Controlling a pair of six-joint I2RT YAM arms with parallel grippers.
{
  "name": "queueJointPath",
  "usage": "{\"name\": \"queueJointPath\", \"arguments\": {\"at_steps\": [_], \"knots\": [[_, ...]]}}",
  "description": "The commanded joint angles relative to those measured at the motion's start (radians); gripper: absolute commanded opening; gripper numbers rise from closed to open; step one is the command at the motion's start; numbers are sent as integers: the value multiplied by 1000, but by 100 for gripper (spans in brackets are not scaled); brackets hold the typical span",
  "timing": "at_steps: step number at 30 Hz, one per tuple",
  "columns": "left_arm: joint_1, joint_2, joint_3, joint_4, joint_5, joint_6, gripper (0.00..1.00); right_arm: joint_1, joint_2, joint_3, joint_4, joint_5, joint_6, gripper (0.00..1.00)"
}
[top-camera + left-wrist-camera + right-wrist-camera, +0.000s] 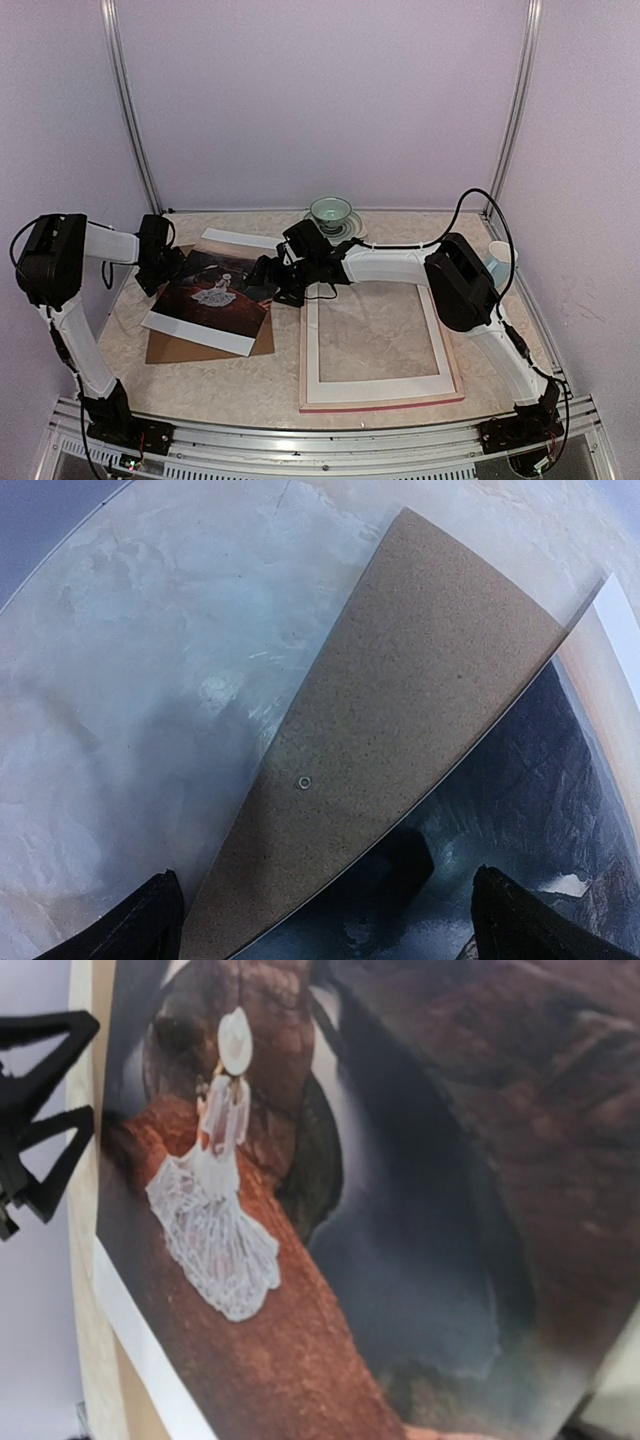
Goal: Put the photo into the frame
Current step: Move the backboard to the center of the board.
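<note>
We judge the photo (215,295) light and floppy; left pincer (178,265) and right pincer (265,275) gape apart; pinch its right edge.

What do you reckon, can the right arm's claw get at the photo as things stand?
Probably yes: the right claw hovers open at the edge of the photo, and its wrist camera sees the print close up with nothing lying in between.
</note>
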Motion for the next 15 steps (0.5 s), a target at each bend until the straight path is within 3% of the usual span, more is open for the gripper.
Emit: {"name": "queueJointPath", "arguments": {"at_steps": [1, 15], "knots": [[-17, -12, -12, -56, -1, -19, 99, -7, -48, -84, 42, 10, 82, 99], [-23, 17, -4, -80, -27, -14, 98, -17, -57, -141, 108, 11, 183, 99]]}}
